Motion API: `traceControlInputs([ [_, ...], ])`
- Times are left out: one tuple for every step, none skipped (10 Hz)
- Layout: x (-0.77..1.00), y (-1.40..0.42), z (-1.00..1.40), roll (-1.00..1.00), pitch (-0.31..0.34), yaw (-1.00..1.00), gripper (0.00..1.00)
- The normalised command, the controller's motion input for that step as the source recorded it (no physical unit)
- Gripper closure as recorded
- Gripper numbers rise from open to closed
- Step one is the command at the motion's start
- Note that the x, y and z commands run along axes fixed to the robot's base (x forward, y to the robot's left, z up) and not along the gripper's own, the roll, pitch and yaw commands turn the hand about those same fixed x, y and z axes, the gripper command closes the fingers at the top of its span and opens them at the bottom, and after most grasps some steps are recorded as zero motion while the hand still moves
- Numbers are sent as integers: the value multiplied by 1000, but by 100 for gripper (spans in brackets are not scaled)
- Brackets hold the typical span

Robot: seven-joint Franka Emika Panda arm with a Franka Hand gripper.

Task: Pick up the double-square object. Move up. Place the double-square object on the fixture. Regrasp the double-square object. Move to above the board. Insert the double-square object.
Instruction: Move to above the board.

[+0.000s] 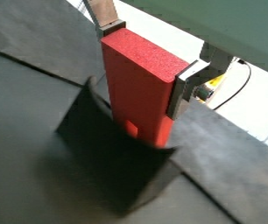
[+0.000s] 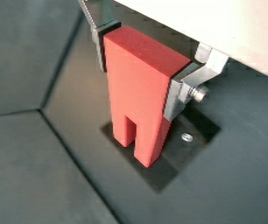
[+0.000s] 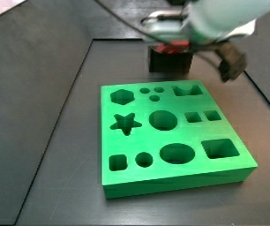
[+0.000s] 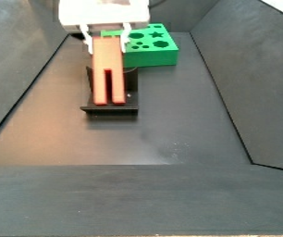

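The red double-square object stands with its two prongs pointing down onto the dark fixture. My gripper is shut on the block's upper end, with a silver finger pressed against each narrow side. In a side view the red block rises from the fixture under the gripper. The green board lies just behind it. From another side the board fills the middle, with the gripper over the fixture beyond it.
Dark sloping walls enclose the black floor on both sides. A black cable hangs near one finger. The board's cut-outs include a star, a hexagon and squares.
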Motion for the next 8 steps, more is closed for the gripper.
traceControlInputs([
  [323, -51, 1000, 93, -83, -32, 100],
  [317, -52, 1000, 88, -62, -55, 100],
  [303, -49, 1000, 85, 0, -84, 100],
  [298, -52, 1000, 81, 24, -87, 100],
  [286, -54, 1000, 78, 76, -74, 100],
  [279, -57, 1000, 75, 113, -55, 100],
  [267, -65, 1000, 70, 156, -22, 100],
  [262, -67, 1000, 66, 173, -4, 100],
])
